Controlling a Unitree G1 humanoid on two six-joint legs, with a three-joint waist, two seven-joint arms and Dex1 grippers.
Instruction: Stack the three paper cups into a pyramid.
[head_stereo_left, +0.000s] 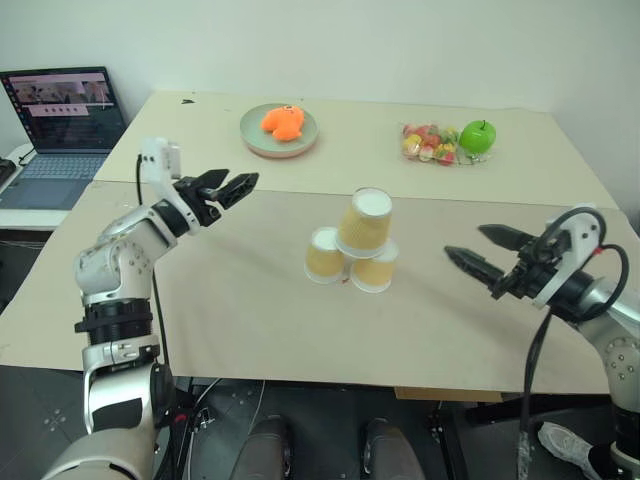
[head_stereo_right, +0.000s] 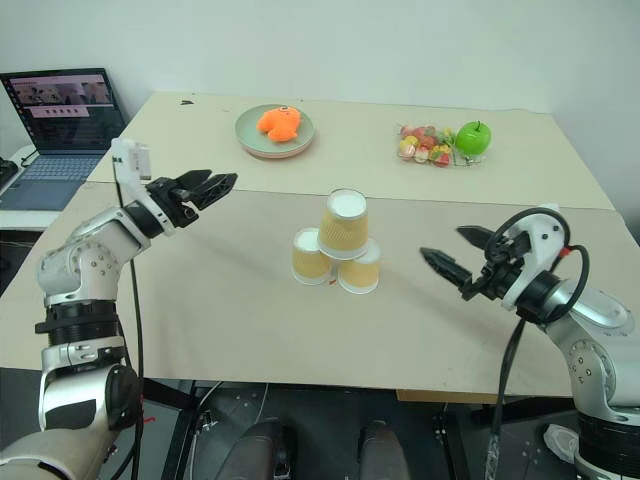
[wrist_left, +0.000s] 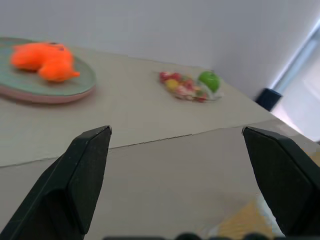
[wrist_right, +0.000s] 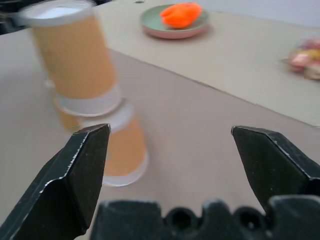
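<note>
The three paper cups stand upside down as a pyramid in the middle of the table. Two base cups (head_stereo_left: 325, 256) (head_stereo_left: 376, 269) sit side by side, and the top cup (head_stereo_left: 365, 222) rests on them, leaning slightly. To the left of the stack my left gripper (head_stereo_left: 232, 185) hovers open and empty, well apart from it. The right gripper (head_stereo_left: 467, 241) is open and empty too, off to the right and pointing toward the stack. The right wrist view shows the top cup (wrist_right: 75, 55) over a base cup (wrist_right: 122, 145) beyond its spread fingers (wrist_right: 82, 165).
A green plate (head_stereo_left: 250, 137) with an orange toy (head_stereo_left: 283, 121) sits at the back of the table. A pile of sweets (head_stereo_left: 430, 143) and a green apple (head_stereo_left: 478, 136) lie back right. An open laptop (head_stereo_left: 65, 125) stands on a side surface to the left.
</note>
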